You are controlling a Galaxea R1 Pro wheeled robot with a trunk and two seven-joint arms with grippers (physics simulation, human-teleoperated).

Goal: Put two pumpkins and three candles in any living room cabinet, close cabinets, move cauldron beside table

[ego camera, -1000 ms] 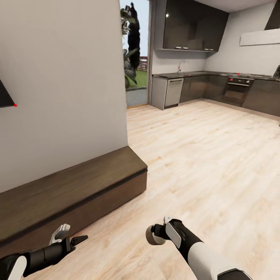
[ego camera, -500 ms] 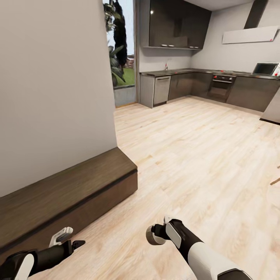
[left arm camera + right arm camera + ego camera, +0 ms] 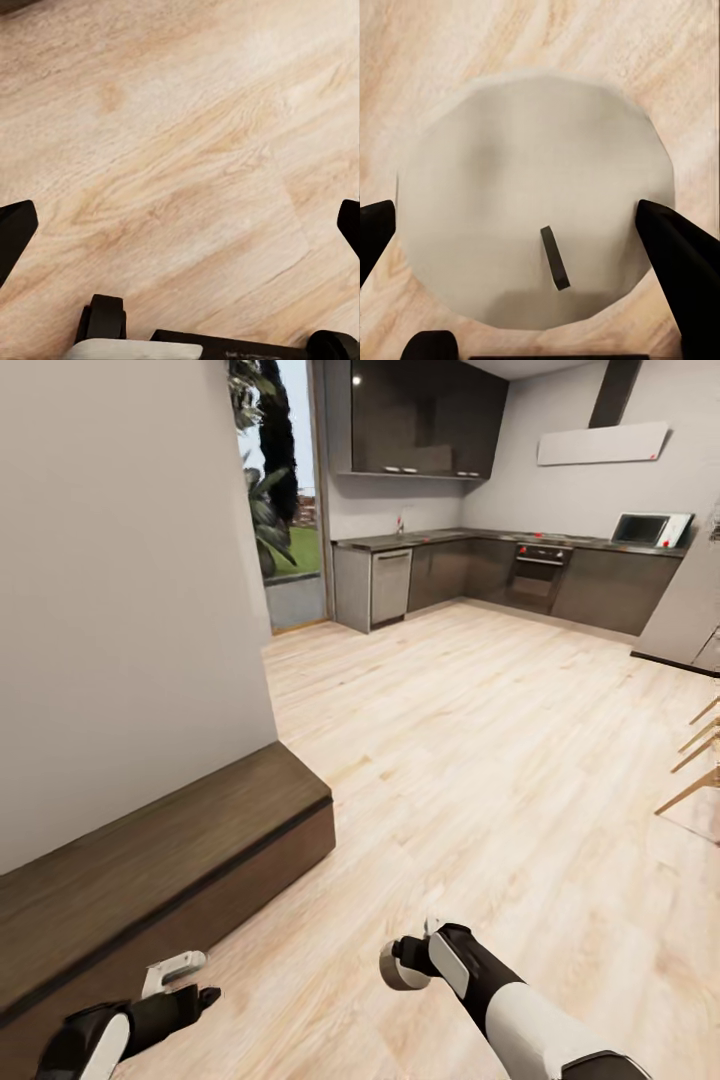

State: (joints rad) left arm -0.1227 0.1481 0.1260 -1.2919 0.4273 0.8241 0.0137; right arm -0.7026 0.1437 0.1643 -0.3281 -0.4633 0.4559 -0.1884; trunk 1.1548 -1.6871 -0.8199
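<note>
Candle: a pale grey round wax candle point(image 3: 536, 221) with a short dark wick sits clamped between the black fingers of the right end effector point(image 3: 405, 966), held low above the light wooden plank floor point(image 3: 480, 760). The left end effector point(image 3: 185, 985) hangs empty with its fingers spread wide, just beside the long low dark-brown wooden cabinet point(image 3: 150, 860), whose front is closed against the wall.

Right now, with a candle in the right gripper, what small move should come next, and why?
Probably turn back left toward the cabinet and open it with the empty left gripper: the right gripper holds the candle, and the cabinet looks closed.
</note>
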